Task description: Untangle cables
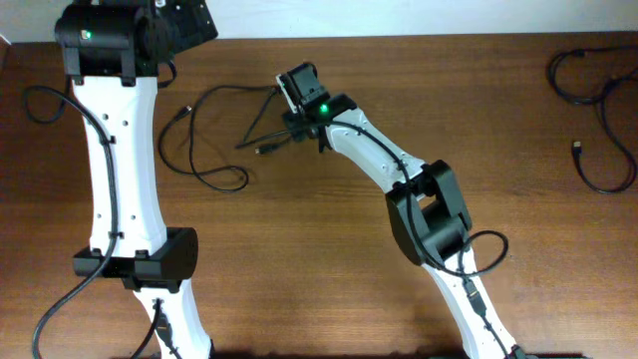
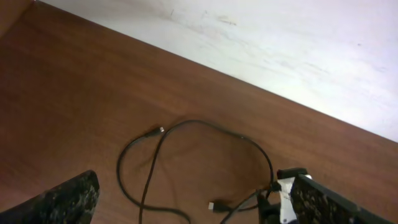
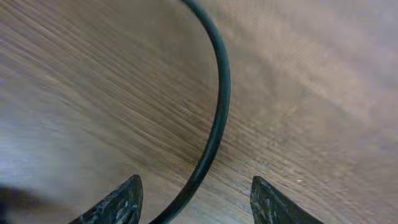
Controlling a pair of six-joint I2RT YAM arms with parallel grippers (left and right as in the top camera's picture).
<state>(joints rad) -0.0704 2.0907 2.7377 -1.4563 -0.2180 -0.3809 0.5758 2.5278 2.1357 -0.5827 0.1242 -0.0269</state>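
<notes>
Right gripper hangs low over the table, fingers apart on both sides of one of the cables. Left gripper is apart too, empty; the cables lie looped at far left-centre.

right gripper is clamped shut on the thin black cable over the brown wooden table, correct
Not shut. The right wrist view shows the right gripper open, its fingers spread apart, with the thin black cable running between them over the brown wooden table.
</notes>
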